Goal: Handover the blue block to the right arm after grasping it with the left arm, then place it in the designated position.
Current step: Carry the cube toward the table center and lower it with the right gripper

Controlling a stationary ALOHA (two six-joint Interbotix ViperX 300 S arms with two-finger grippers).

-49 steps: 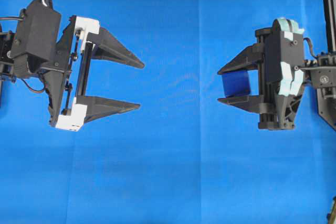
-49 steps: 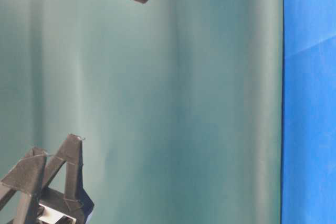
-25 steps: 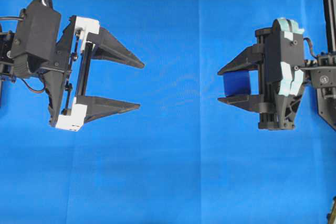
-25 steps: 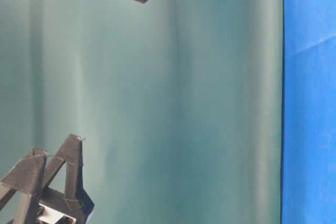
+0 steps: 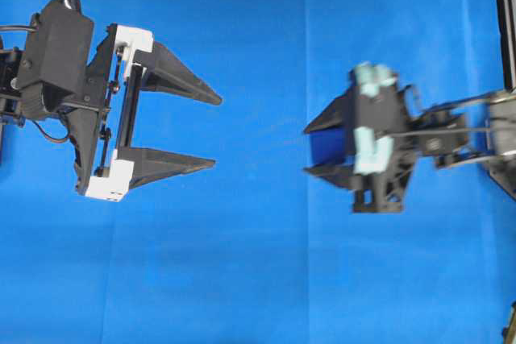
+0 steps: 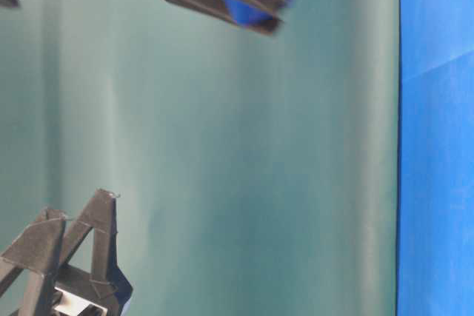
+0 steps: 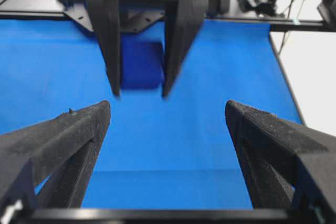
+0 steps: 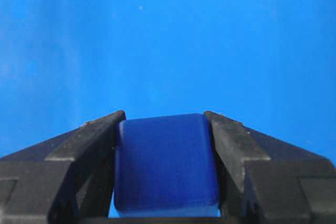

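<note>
The right gripper (image 5: 310,148) still clamps the blue block (image 8: 165,163) between its fingers and has moved toward the middle. The left gripper (image 5: 216,131) stays wide open, empty, unmoved.

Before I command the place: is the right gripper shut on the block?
Yes. The right gripper fingers press both sides of the blue block.

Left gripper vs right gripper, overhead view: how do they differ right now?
The left gripper stands wide open and empty; the right gripper is shut on the blue block. The left gripper has white blocks on its rail; the right gripper's rail looks all black, with pale tape on its body. The left gripper is sharp in the picture; the right gripper is blurred. Both have two pointed black fingers and face each other over the blue cloth.
</note>
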